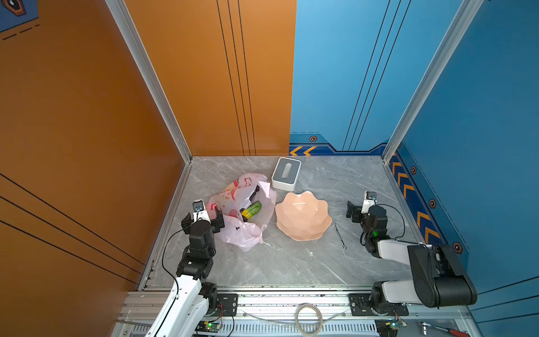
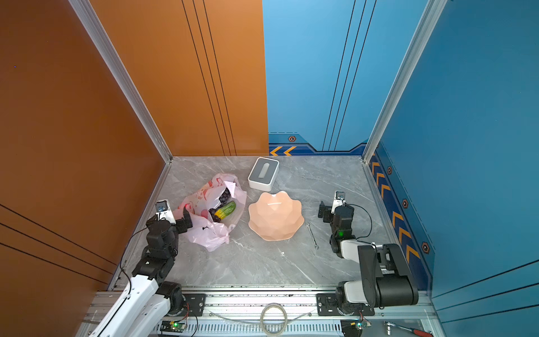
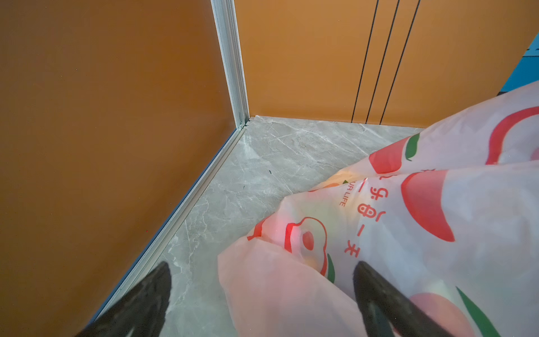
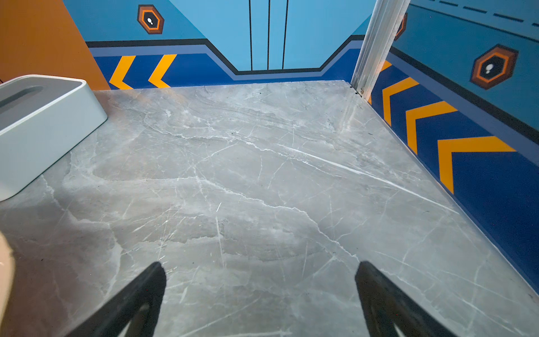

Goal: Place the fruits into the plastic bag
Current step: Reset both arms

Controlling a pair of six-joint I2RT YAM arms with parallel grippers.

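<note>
In both top views the thin, crinkly, translucent pink plastic bag [image 1: 233, 201] with red fruit prints sits on the left half of the grey marble-look table [image 1: 291, 262], mouth open. And there are the fruits, inside it: a dark purple grape bunch [image 2: 224, 196] towards the back, and a long green-and-yellow fruit [image 1: 251, 210] lying just in front of it. The left gripper [image 1: 203, 217] is right at the bag's near-left edge, jaws spread wide, one black finger against the film, nothing pinched. Just right of the bag lies the peach-coloured scalloped bowl [image 1: 303, 217]. The white-and-grey rectangular box [image 1: 285, 173] stands behind it, and a small silver wrench [image 1: 339, 235] lies between bowl and right arm. The right gripper [image 1: 361, 208] hangs over the table's right side, well apart from the bag

Over to the left wrist view: the left gripper [image 3: 262, 265] shows two black fingertips far apart, one over the table by the orange wall [image 3: 102, 146], the other on the plastic bag [image 3: 423, 218]. A fold of film bulges between them, unclamped

Right wrist view now: the right gripper [image 4: 259, 264] is wide open with nothing in its grasp, grey table under it, and a corner of the box [image 4: 43, 122] in sight
</note>
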